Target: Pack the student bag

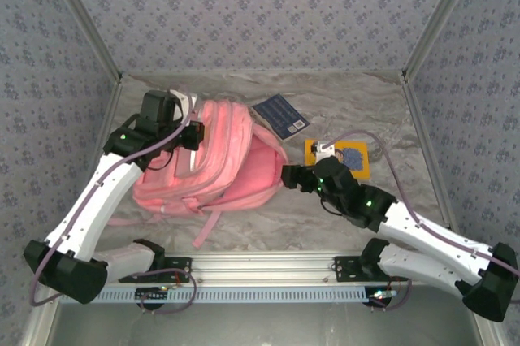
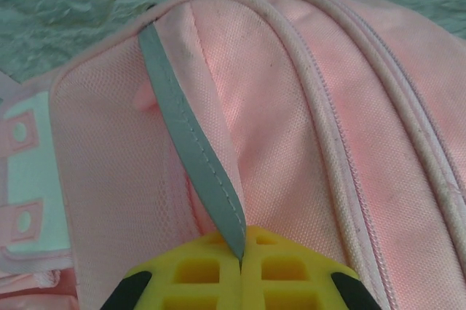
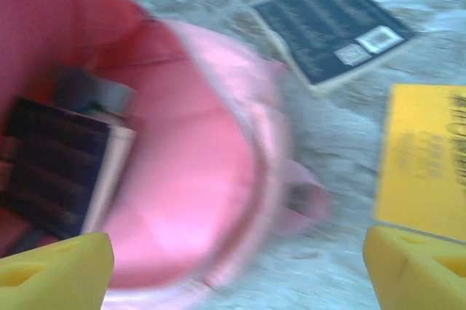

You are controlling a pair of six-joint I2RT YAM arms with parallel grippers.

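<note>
Beside the student bag, the dark book's white label is illegible.

The gripper gapes wide facing the open student bag, a dark book inside.

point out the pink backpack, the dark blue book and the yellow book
pink backpack (image 1: 231, 171), top external view, middle of its pink fabric body
dark blue book (image 1: 280, 115), top external view, centre of its cover
yellow book (image 1: 359, 162), top external view, right part of its cover
</note>
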